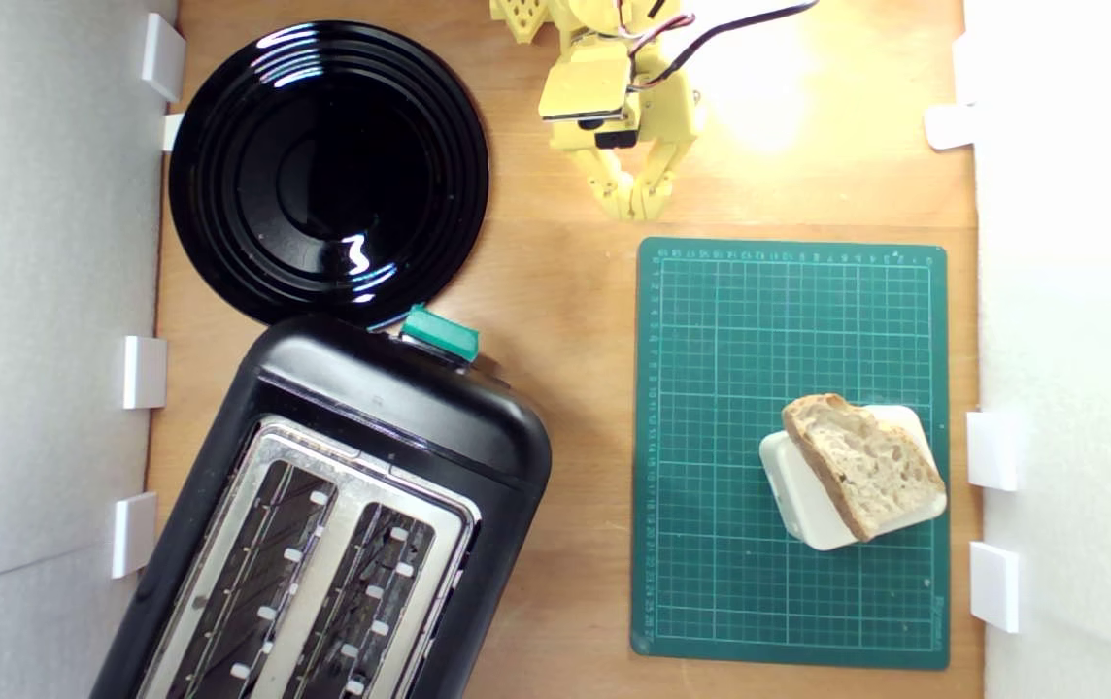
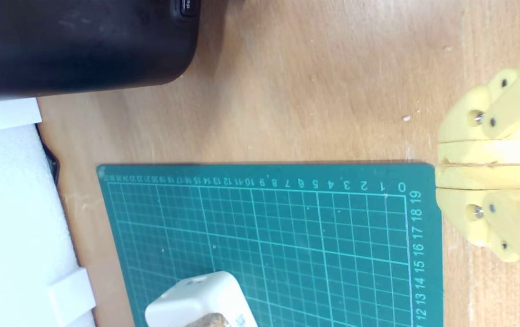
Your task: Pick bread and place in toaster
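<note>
The bread [image 1: 868,468], a slice with pale holey crumb and brown crust, leans on a cream plastic box [image 1: 803,495] at the near right of the green cutting mat [image 1: 789,320] in the exterior view. Only a sliver of its crust [image 2: 207,320] shows in the wrist view. The black toaster [image 1: 342,524] with silver top, two long slots and a green lever knob [image 1: 439,333] stands at the exterior view's lower left. My yellow gripper [image 1: 635,201] is shut and empty, hovering just beyond the mat's far edge; its pressed fingertips [image 2: 442,164] meet at the mat's corner.
A glossy round black plate [image 1: 327,170] lies at the far left, touching the toaster's end. White foam walls [image 1: 41,291] with white clips border both sides of the wooden table [image 1: 575,291]. The toaster's dark side [image 2: 78,41] fills one corner of the wrist view.
</note>
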